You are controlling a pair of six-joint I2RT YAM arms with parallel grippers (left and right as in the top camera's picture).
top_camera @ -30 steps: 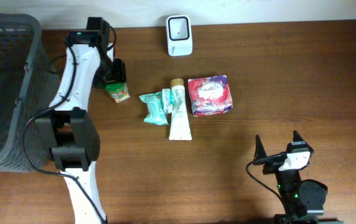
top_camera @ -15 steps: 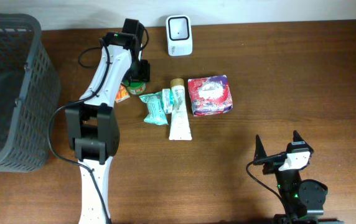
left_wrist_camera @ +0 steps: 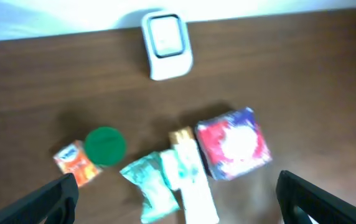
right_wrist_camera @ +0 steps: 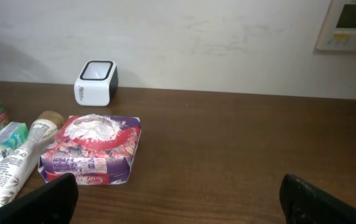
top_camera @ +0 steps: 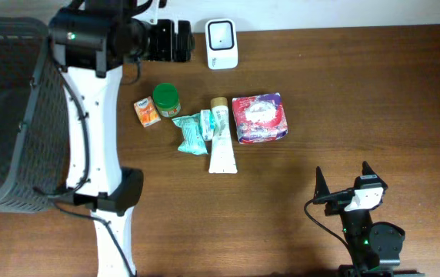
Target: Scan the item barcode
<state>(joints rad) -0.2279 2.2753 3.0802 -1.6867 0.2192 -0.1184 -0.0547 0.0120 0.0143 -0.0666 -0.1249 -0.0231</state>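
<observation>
The scanner (top_camera: 221, 43) at top centre faces no item, the left pincer (top_camera: 175, 40) and right pincer (top_camera: 343, 181) both gape empty, and the left one is rising away from the green-lidded jar (top_camera: 166, 96) it has just let go of.

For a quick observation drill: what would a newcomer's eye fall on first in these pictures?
The eye lands first on the groceries clustered in the middle of the table: a red-and-purple packet, a white tube, a teal pouch, a green-lidded jar and a small orange box. Behind them at the far edge stands the white scanner, with the open, empty left gripper raised near it. A dark basket fills the left side.
</observation>
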